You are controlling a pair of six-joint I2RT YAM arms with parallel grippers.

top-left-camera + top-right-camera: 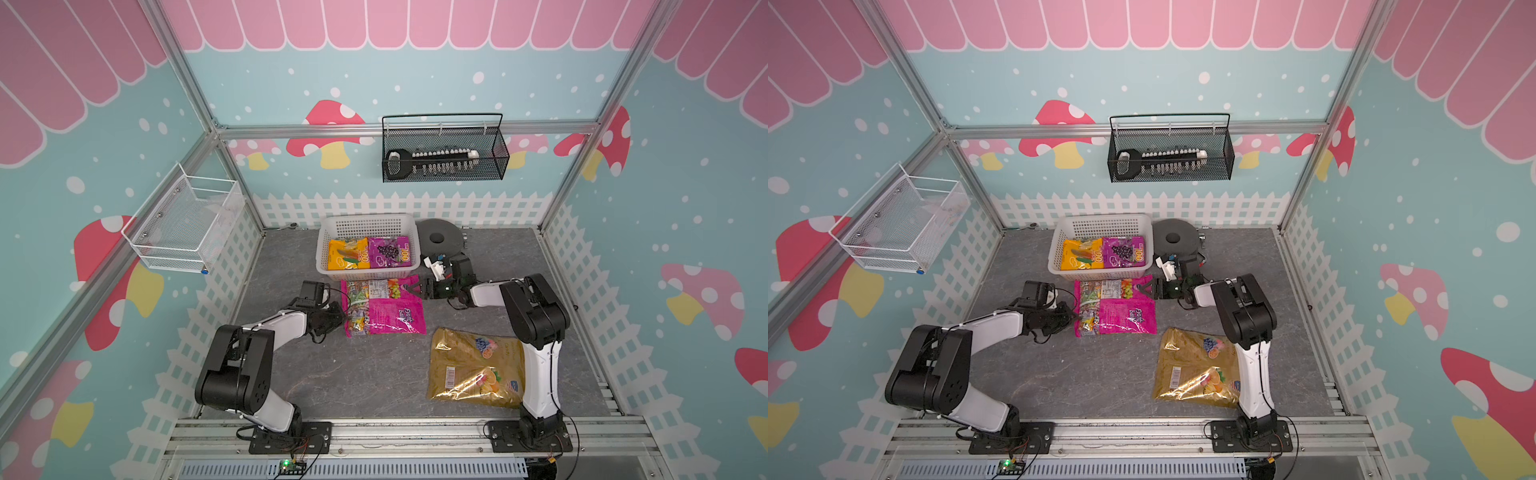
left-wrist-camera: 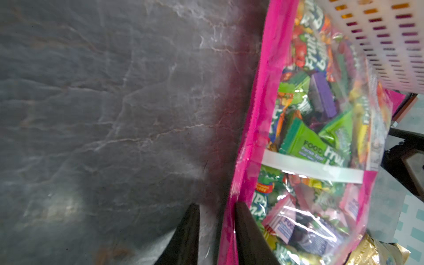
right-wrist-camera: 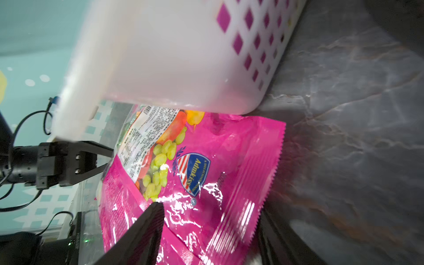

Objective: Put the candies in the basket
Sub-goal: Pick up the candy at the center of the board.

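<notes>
Stretching lengthwise from left claw [image 2: 216, 204], narrow astride its edge, to right claw [image 1: 413, 291], wide astride its corner, the pink bag [image 1: 395, 316] lies flat; basket [image 1: 365, 273] just beyond.

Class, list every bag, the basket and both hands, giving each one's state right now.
basket, upright, holds two bags.
orange-yellow bag, inside basket.
purple bag, inside basket.
magenta bag, lying on table beside basket.
gold bag, lying on table, untouched.
left hand, closing, astride magenta bag's edge.
right hand, open, astride magenta bag's opposite end.
</notes>
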